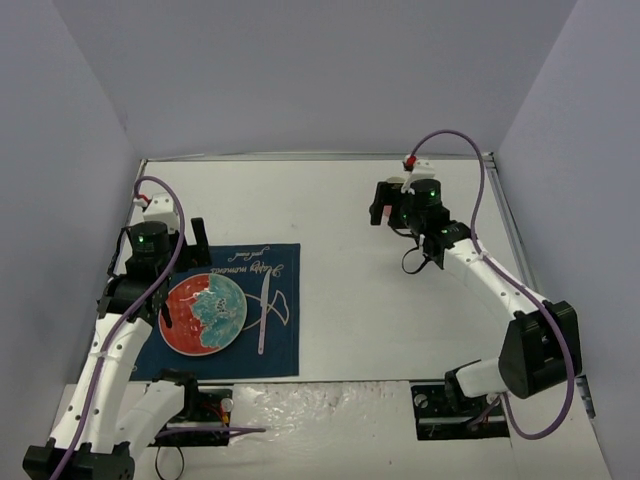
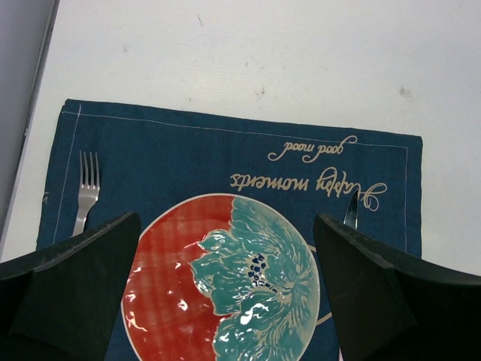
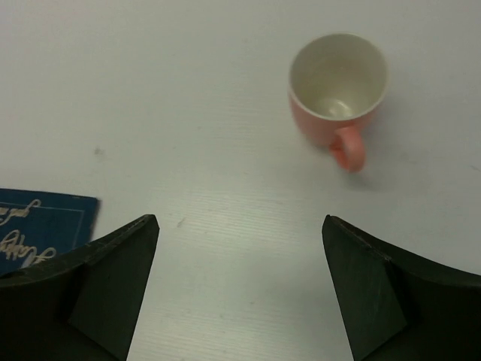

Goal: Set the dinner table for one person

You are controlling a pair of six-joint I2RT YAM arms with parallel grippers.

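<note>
A round plate (image 1: 203,315), half red and half teal, lies on a navy placemat (image 1: 285,350) at the left of the white dinner table (image 1: 380,320). A knife (image 1: 264,310) lies right of the plate. In the left wrist view a fork (image 2: 86,192) lies left of the plate (image 2: 225,286), and the knife's tip (image 2: 351,210) shows to its right. My left gripper (image 1: 185,278) hovers open and empty above the plate (image 2: 227,216). My right gripper (image 1: 392,212) is open and empty (image 3: 240,219), short of an upright pink cup (image 3: 338,86) with its handle toward me.
The placemat (image 2: 188,143) carries white script along its far edge, and its corner shows in the right wrist view (image 3: 37,222). Grey walls enclose the table on three sides. The arm bases and cables sit at the near edge.
</note>
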